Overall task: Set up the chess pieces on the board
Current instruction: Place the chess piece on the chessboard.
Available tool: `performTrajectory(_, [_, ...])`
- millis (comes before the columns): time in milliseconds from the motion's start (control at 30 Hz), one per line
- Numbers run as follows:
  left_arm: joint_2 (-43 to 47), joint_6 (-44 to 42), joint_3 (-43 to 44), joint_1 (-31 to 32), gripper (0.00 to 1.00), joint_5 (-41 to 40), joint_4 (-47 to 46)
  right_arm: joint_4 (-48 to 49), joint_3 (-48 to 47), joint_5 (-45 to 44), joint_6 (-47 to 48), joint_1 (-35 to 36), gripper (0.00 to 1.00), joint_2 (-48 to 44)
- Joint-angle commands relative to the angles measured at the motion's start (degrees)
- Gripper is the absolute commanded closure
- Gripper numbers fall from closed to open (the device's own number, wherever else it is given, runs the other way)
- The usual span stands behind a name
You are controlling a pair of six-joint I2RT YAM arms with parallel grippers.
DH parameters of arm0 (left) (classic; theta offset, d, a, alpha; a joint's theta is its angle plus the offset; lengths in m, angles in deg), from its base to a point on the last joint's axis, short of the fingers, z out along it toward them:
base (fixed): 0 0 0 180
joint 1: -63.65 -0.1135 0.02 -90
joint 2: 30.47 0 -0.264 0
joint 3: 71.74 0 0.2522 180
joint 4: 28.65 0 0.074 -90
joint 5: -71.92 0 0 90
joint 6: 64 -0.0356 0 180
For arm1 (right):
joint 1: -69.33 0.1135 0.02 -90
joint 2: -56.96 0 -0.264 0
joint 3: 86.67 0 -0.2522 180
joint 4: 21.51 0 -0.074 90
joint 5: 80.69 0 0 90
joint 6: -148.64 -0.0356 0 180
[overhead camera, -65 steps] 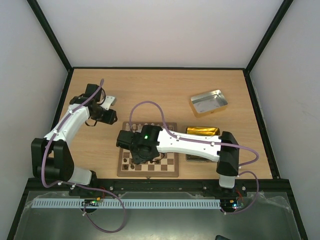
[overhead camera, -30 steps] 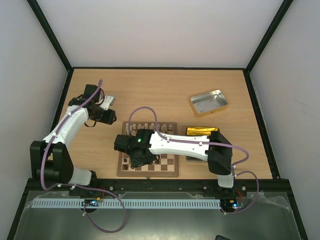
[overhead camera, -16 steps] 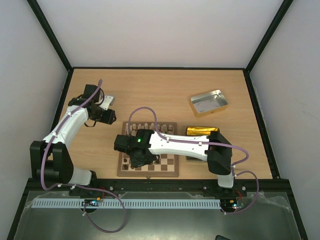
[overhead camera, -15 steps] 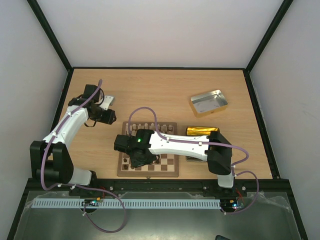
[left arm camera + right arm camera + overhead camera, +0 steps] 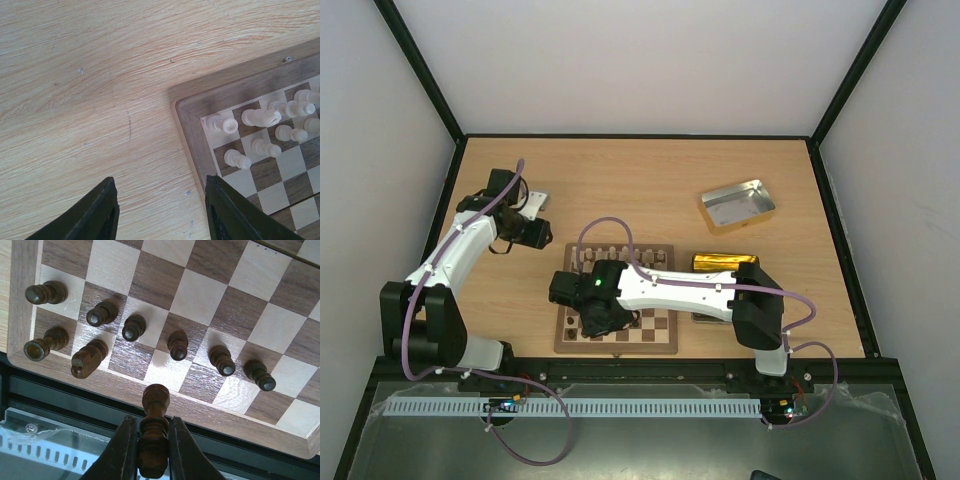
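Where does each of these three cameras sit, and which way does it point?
Top view: fixed above and behind the arms, looking down on the table, board, left arm and right arm.
Left wrist: on the left arm, facing down at a board corner with pale pieces; its open left fingers frame the bottom.
Right wrist: on the right arm, facing down at the board's near edge and dark pieces; its right fingers grip one dark piece.
Shared: the board appears in all three.

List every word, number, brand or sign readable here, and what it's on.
None readable.
The board, the dark chess piece, the silver tin and the gold tin show no lettering.
The green light on the right arm is a plain dot, no text.
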Motion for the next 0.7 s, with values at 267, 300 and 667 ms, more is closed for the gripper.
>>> performTrajectory(267, [0.47, 0.01, -0.69, -0.45, 0.51, -0.18, 0.02, 1.16, 1.55, 0.22, 0.41, -0.04, 0.98, 1.86])
performTrajectory(300, [0.45, 0.01, -0.75, -0.46, 0.51, -0.18, 0.02, 1.07, 1.63, 0.18, 0.42, -0.04, 0.98, 1.99])
performTrajectory(667, [0.09, -0.04, -0.76, -0.5, 0.51, -0.09, -0.07, 2.1, 3.05, 0.47, 0.2, -0.21, 0.98, 2.47])
